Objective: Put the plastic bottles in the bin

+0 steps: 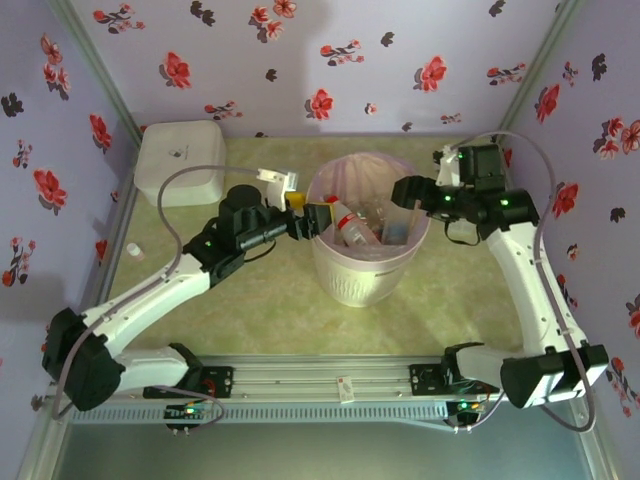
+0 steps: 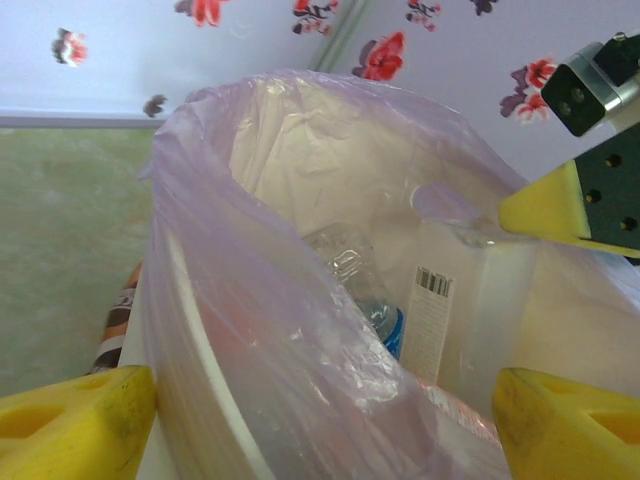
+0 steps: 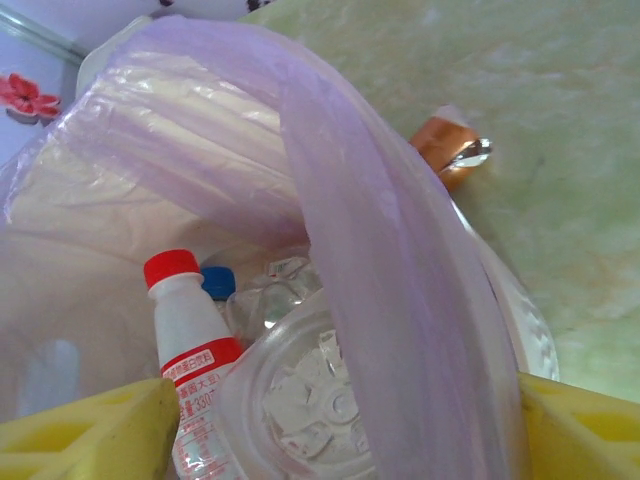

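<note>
1. Several plastic bottles (image 1: 350,225) already lie in the bin (image 1: 365,285), centre frame. A brown can (image 2: 118,330) seems to remain outside, against its wall.
2. The left gripper (image 2: 325,400) and right gripper (image 3: 350,405) gape wide and empty, each straddling the liner (image 3: 400,250) at the rim.
3. The table (image 1: 260,320) lies open at lower centre; a white lidded box (image 1: 180,160) crowds the upper left.

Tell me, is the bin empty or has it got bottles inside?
Not empty. The bin holds several bottles, among them a white bottle with a red cap.
</note>
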